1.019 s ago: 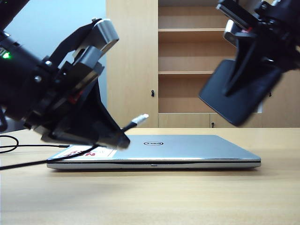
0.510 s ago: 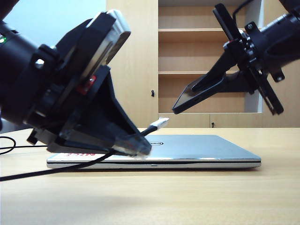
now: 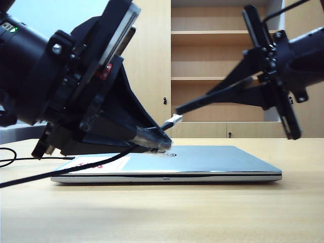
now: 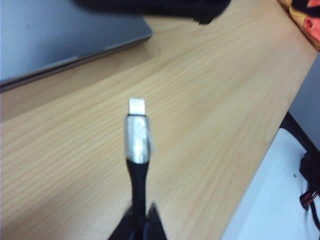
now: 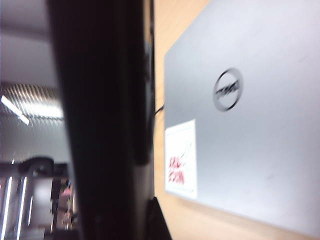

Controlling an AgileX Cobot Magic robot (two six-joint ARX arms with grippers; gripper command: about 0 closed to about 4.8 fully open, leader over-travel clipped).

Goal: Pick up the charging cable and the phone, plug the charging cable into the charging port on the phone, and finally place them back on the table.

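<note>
The charging cable's silvery plug (image 3: 173, 120) sticks out of my left gripper (image 3: 155, 139), which is shut on the black cord just behind it, above the laptop's left part. In the left wrist view the plug (image 4: 136, 106) and cord rise from my left gripper (image 4: 140, 221) over the table (image 4: 210, 95). My right gripper (image 3: 225, 93) is shut on the phone (image 3: 202, 101), held edge-on and sloping down to the left. The phone's low end hangs just above the plug tip. The phone (image 5: 100, 100) fills the right wrist view as a dark band in my right gripper (image 5: 125, 222). I cannot make out the charging port.
A closed silver Dell laptop (image 3: 202, 162) lies on the table (image 3: 152, 212) under both grippers, with a white sticker (image 5: 181, 159) on its lid. The cable's slack (image 3: 61, 172) trails off left. Wooden shelves (image 3: 217, 66) stand behind. A white surface (image 4: 280, 200) borders the table.
The right gripper has rolled the phone from face-on to edge-on, its end now pointing at the plug. The left gripper has carried the plug right and slightly up toward it.
</note>
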